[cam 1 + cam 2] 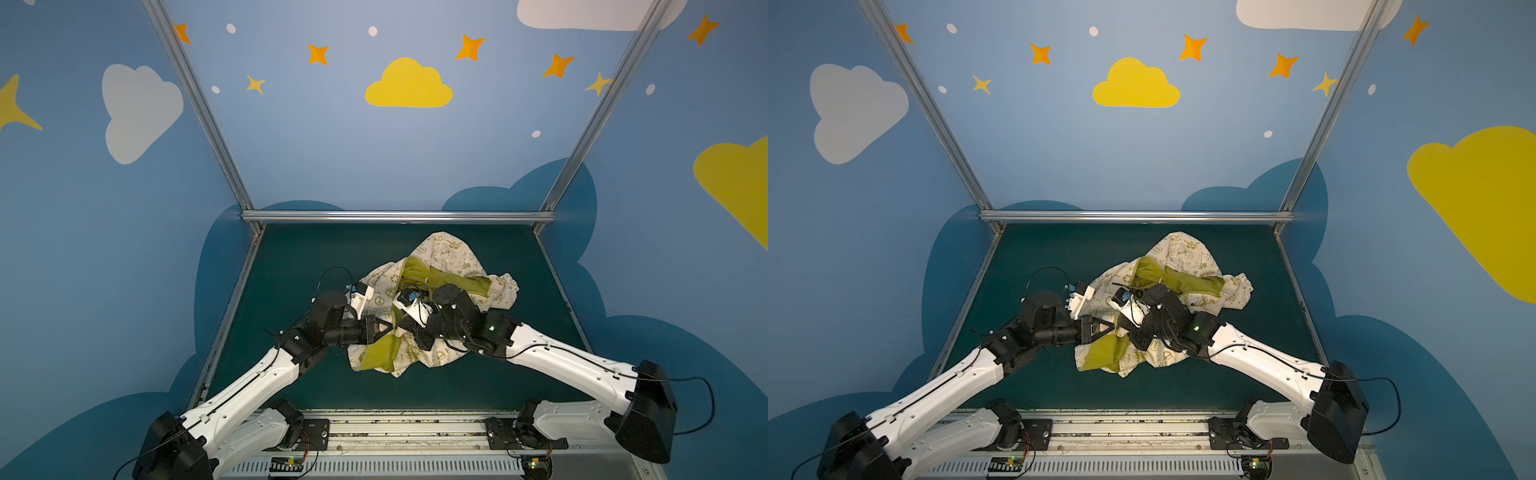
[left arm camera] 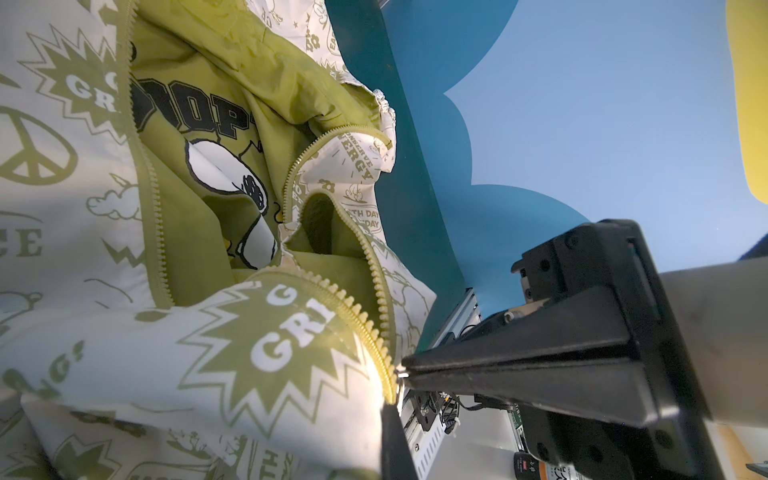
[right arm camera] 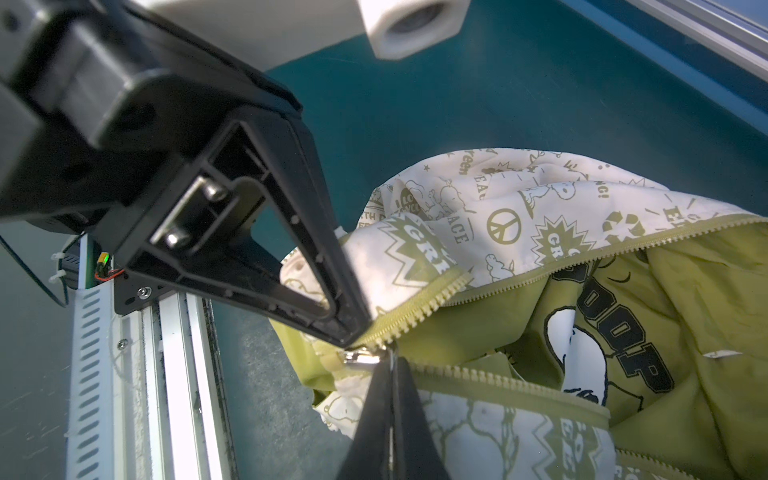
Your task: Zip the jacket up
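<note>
The jacket (image 1: 449,257) lies crumpled on the green mat in both top views, cream with olive doodles. It is open, and its olive lining and a cartoon dog graphic (image 2: 224,174) show. The two rows of zipper teeth (image 3: 540,274) spread apart from the silver slider (image 3: 361,357). My right gripper (image 3: 391,359) is shut on that slider's pull. My left gripper (image 3: 353,334) is shut on the zipper's lower end right beside it. The two grippers meet tip to tip over the jacket's near part (image 1: 395,329). In the left wrist view my left gripper (image 2: 390,405) pinches the hem by the teeth, touching the right gripper (image 2: 409,372).
The green mat (image 1: 291,266) is walled by blue panels with aluminium posts and a back bar (image 1: 399,216). A metal rail with the arm bases (image 1: 407,428) runs along the near edge. The jacket's hood (image 1: 446,249) points toward the back.
</note>
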Motion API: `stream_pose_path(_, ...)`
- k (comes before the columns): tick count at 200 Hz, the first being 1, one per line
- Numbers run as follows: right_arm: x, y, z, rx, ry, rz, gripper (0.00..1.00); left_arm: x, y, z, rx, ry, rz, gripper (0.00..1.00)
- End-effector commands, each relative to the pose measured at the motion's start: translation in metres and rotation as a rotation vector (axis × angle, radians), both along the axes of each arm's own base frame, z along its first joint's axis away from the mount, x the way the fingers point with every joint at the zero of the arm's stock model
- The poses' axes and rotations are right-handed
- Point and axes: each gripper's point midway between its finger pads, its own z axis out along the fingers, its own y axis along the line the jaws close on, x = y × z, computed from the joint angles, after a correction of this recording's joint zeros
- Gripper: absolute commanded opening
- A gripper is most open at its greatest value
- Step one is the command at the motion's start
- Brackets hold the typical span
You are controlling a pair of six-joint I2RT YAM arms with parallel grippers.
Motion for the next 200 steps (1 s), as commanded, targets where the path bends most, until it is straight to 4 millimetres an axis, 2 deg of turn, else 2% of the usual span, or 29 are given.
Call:
stream_pose_path(1, 0.046, -0.024, 0.023, 0.004, -0.095, -0.194, 0.00, -0.025, 0.007, -0.025, 0.078, 0.117, -0.058, 0.03)
stream_pose_path(20, 0.035, -0.018, 0.034, 0.046, -0.089, -0.125, 0.00, -0.022, 0.013, -0.026, 0.129, 0.098, -0.047, 0.04)
stream_pose_path(43, 0.011, -0.006, 0.044, 0.112, -0.101, -0.022, 0.00, -0.011, 0.007, -0.006, 0.060, 0.034, -0.031, 0.07)
stream_pose_path(67, -0.003, -0.001, 0.040, 0.131, -0.088, 0.022, 0.00, -0.005, -0.003, 0.016, -0.032, -0.002, -0.031, 0.09)
stream_pose_path(87, -0.007, 0.000, 0.037, 0.135, -0.079, 0.027, 0.00, -0.004, -0.004, 0.022, -0.051, -0.011, -0.029, 0.12)
stream_pose_path(103, -0.007, 0.002, 0.038, 0.138, -0.078, 0.031, 0.00, -0.004, -0.004, 0.024, -0.061, -0.020, -0.021, 0.11)
stream_pose_path(114, -0.007, 0.003, 0.038, 0.136, -0.078, 0.032, 0.00, -0.004, -0.003, 0.025, -0.062, -0.026, -0.017, 0.04)
stream_pose_path(170, 0.018, -0.008, 0.051, 0.066, -0.126, -0.104, 0.00, -0.014, 0.011, 0.006, 0.046, 0.012, -0.009, 0.04)
stream_pose_path(200, 0.035, -0.019, 0.050, -0.048, -0.205, -0.155, 0.00, -0.025, 0.010, -0.002, 0.079, 0.052, -0.055, 0.03)
